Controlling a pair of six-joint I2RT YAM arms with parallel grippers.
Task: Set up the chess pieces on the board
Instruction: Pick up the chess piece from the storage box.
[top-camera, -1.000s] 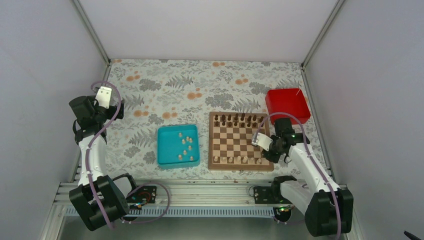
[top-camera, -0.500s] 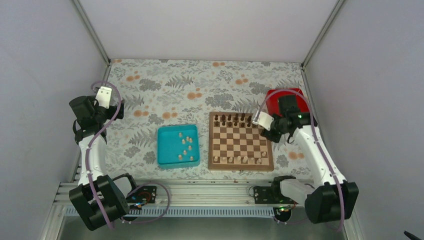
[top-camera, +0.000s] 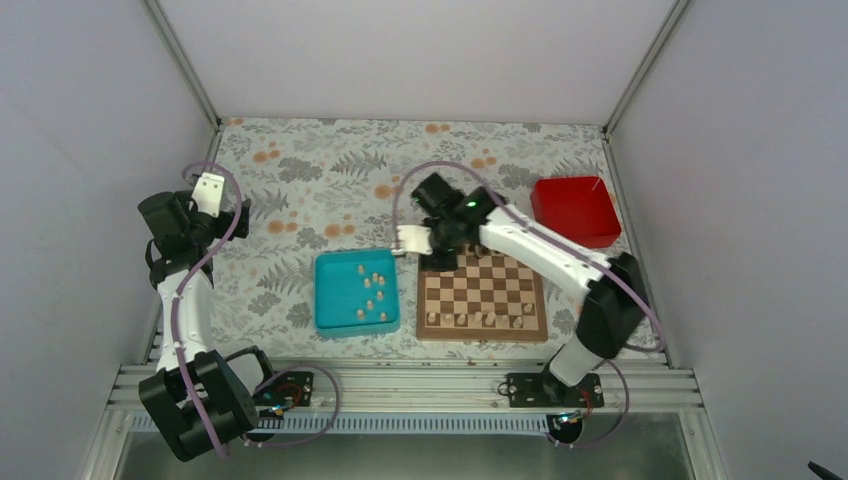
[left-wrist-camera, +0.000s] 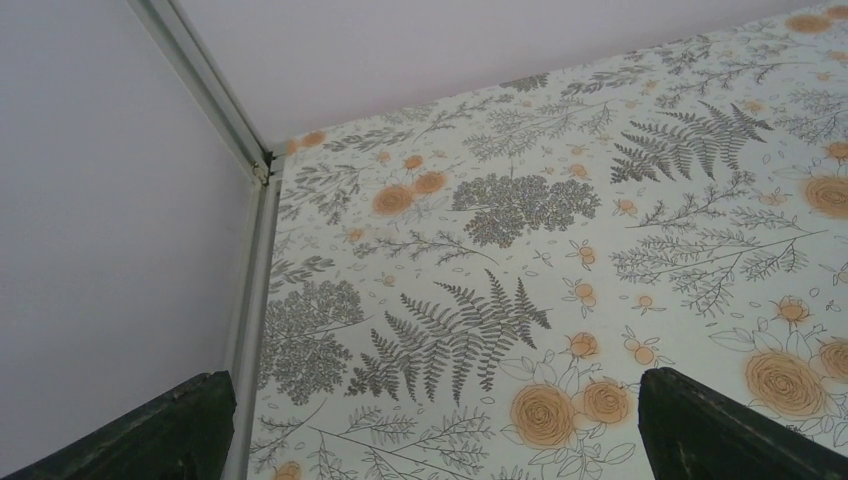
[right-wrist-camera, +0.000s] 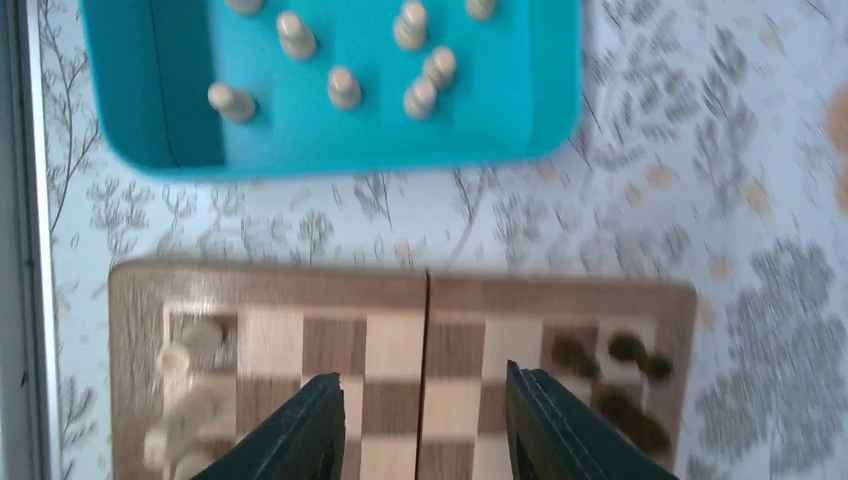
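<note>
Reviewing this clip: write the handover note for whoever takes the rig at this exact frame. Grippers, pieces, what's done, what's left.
Left gripper: open, empty, parked over the floral cloth at the far left.
Right gripper: open, empty, by the far left corner of the board, facing the teal tray.
Pale pieces: some stand along the board's near row; several more sit in the tray.
Dark pieces: on the board's far side.
Done: part of the near row.
Left: carry the tray's pieces over and place them on the board.

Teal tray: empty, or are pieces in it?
Not empty: several pale chess pieces sit inside the teal tray, clear in the right wrist view.
</note>
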